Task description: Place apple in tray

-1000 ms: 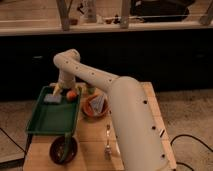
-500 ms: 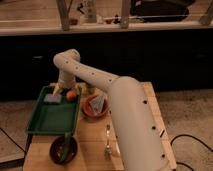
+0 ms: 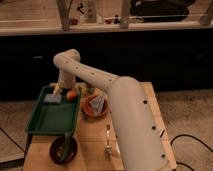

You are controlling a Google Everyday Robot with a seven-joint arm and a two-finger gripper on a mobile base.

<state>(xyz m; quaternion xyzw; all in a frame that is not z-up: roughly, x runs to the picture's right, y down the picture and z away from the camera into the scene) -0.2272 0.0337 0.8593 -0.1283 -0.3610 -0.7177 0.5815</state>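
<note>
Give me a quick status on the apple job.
Pincer down at the tray's far end. Apple at the far right rim, inside. Orange bowl close beside, not blocking.

The white arm [image 3: 107, 95] reached forward and left, elbow bent downward, its pincer [image 3: 61, 90] hanging low at the far end.

We see the white arm [image 3: 105, 85] reach over the wooden worktop [image 3: 95, 140] to the far end of the dark green tray [image 3: 52, 117]. The tool [image 3: 61, 90] hangs there, just beside the apple [image 3: 72, 95] at the tray's far right rim. An orange bowl [image 3: 96, 106] sits right of the tray, a dark bowl [image 3: 63, 149] at its near end, a fork [image 3: 107, 142] alongside.
</note>
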